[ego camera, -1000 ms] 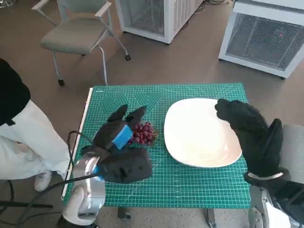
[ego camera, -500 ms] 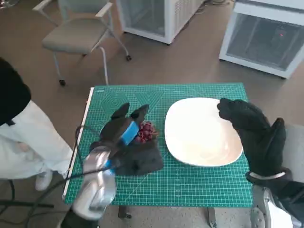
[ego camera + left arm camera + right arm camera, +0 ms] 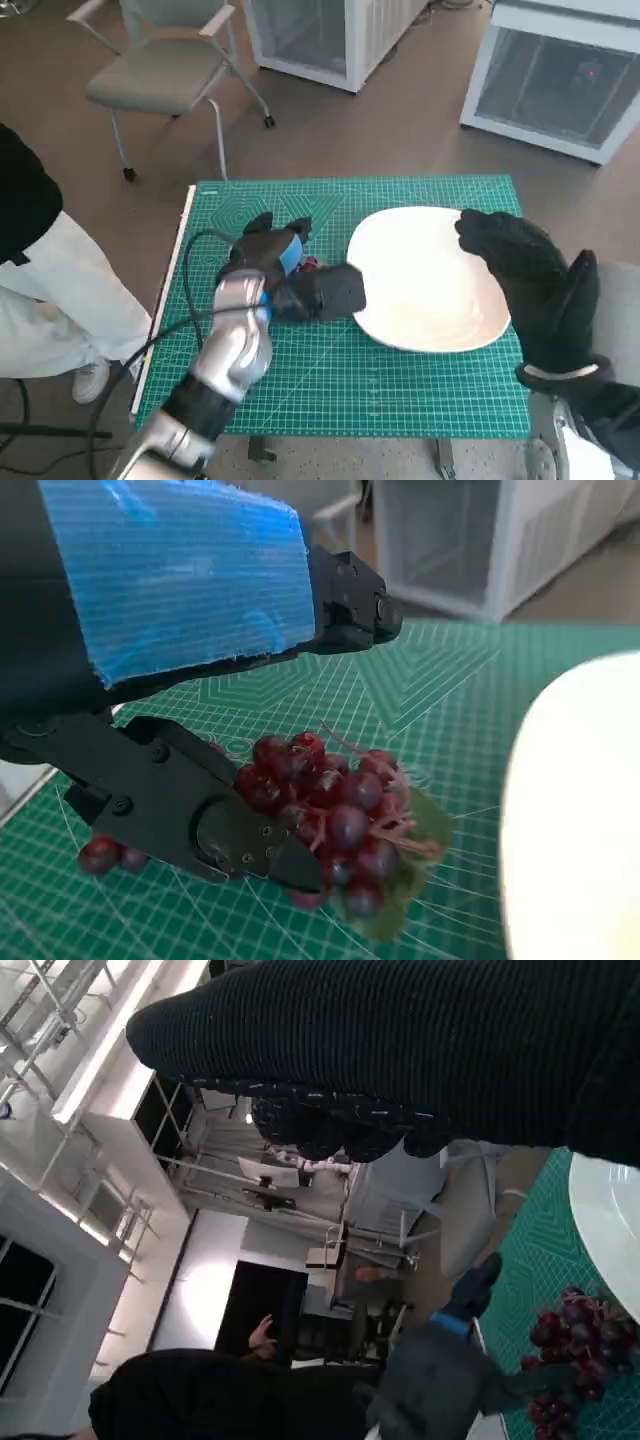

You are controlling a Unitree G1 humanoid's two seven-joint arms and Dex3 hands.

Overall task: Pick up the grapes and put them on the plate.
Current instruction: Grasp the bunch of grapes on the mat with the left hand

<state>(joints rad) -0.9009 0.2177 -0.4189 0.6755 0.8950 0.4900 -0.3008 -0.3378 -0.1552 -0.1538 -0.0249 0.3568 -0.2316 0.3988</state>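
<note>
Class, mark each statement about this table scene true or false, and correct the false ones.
1. The grapes are dark red. True.
2. The grapes lie on the plate. False: they are beside it, over the green mat, at the left hand.
3. The plate is white and has no food on it. True.
4. The right hand holds the grapes. False: it rests at the plate's far side, away from them.
5. A chair stands on the floor beyond the table. True.

Left robot hand (image 3: pixel 275 272) open, right robot hand (image 3: pixel 525 275) spread
</note>
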